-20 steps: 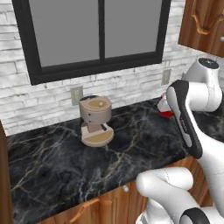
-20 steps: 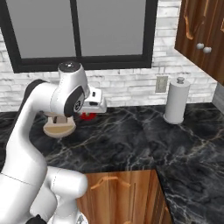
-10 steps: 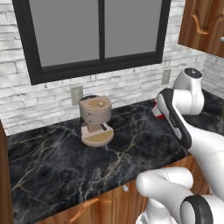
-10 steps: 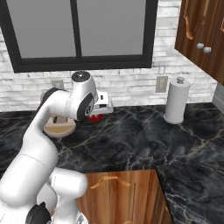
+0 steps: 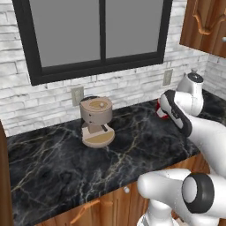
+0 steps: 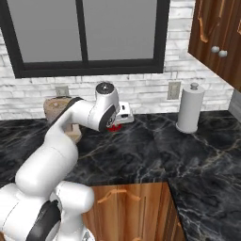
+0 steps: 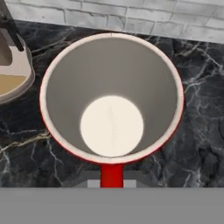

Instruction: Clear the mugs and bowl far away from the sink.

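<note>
A glossy red mug [image 7: 111,98] with a pale inside fills the hand view, seen from above over the black marble counter [image 7: 197,144]. Its red handle [image 7: 111,174] points down the picture between my fingers. My gripper [image 7: 111,181] is shut on that handle. In the right base view the gripper [image 6: 121,116] is near the back wall with the red mug [image 6: 115,127] just under it. In the left base view a sliver of the mug [image 5: 160,110] shows behind my forearm. I cannot tell whether the mug touches the counter. The bowl and the sink are out of view.
A tan coffee machine [image 5: 96,121] stands on the counter left of the mug, also at the left edge [image 7: 13,74] of the hand view. A white paper towel roll [image 6: 189,108] stands to the right by the wall. Wooden cabinets [image 6: 216,37] hang at the upper right.
My arm has swung to the right along the back wall, carrying the red mug away from the coffee machine. The coffee machine and the paper towel roll stay put.
</note>
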Available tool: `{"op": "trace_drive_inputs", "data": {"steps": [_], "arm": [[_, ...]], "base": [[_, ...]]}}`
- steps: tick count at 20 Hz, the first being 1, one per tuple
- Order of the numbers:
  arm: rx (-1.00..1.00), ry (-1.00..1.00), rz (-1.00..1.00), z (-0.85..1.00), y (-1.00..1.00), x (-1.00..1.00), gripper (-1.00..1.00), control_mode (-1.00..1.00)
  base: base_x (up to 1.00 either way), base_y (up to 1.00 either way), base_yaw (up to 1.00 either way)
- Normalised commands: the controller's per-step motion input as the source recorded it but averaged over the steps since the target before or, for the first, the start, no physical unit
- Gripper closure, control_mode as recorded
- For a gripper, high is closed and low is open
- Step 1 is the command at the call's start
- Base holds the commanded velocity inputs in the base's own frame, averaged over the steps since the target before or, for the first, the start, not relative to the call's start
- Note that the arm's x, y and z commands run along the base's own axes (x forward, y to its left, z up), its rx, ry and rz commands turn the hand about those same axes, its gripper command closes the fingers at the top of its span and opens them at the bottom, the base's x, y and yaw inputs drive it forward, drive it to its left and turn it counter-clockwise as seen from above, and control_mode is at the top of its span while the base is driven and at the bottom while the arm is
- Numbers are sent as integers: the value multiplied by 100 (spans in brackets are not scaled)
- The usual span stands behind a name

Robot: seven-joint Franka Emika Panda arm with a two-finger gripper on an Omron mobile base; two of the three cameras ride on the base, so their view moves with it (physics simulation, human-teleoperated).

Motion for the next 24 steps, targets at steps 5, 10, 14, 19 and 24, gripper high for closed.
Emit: {"op": "trace_drive_inputs", "data": {"steps": [5, 10, 14, 19, 24], "arm": [[-2, 0, 1, -16, -20, 41, 100, -100], [-5, 0, 0, -26, -5, 47, 100, -100], [-3, 0, 0, -27, -8, 59, 100, -100], [0, 0, 0, -19, -19, 43, 100, -100], [0, 0, 0, -18, -18, 22, 100, -100]], "base": [[0, 0, 0], [0, 0, 0], [0, 0, 0], [0, 0, 0], [0, 0, 0]]}}
